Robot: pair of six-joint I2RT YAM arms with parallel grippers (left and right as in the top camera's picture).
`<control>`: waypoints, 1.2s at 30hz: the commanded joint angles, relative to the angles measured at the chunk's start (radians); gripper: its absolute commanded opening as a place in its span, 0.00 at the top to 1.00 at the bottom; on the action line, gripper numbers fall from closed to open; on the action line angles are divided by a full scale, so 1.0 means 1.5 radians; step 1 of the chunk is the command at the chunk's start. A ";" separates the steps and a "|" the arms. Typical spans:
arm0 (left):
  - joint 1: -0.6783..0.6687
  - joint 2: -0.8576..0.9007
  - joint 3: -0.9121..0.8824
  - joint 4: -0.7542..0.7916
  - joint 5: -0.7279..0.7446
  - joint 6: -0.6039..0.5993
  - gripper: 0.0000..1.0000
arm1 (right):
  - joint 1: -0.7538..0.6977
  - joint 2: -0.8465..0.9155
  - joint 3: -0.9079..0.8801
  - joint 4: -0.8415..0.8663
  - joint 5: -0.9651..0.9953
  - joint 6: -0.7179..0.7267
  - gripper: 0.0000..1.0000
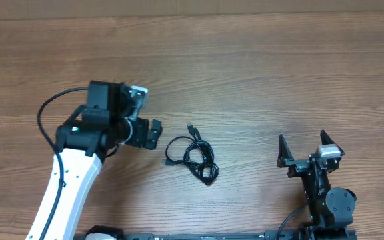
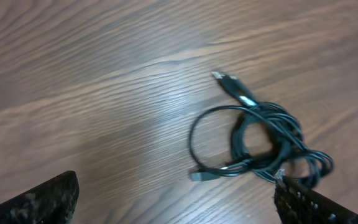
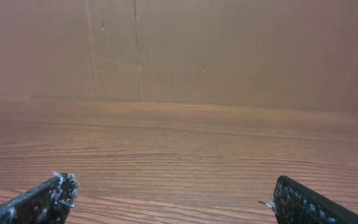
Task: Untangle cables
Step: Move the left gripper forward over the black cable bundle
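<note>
Cables (image 1: 193, 152) lie bunched. Left jaws hang spread beside them, likely for a pinch; right jaws spread, well apart.

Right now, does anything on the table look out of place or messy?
Only the black cables: they lie bunched in a knot of crossing loops on the wooden table, with two plug ends poking out. The left gripper and right gripper are open, and neither holds them. Nothing looks spilled or damaged.

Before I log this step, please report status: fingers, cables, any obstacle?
Left fingers open, near cables, not touching. Right fingers open, empty, well away. Cables bunched in loops on table. Nothing in the way.
</note>
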 commanded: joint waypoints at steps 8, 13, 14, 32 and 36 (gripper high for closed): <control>-0.054 0.013 0.025 0.032 0.015 0.017 0.00 | -0.001 -0.007 -0.007 0.004 0.009 0.003 0.00; -0.054 0.013 0.025 0.033 0.015 0.017 0.00 | -0.001 -0.007 -0.007 0.004 0.009 0.003 0.00; -0.054 0.013 0.025 0.033 0.015 0.017 0.00 | -0.001 -0.007 -0.007 0.004 0.009 0.003 0.00; -0.054 0.014 0.025 0.076 0.132 -0.033 0.00 | -0.001 -0.007 -0.007 0.004 0.009 0.003 0.00; -0.062 0.025 0.022 0.060 0.145 -0.038 0.06 | -0.001 -0.007 -0.007 0.004 0.009 0.002 0.00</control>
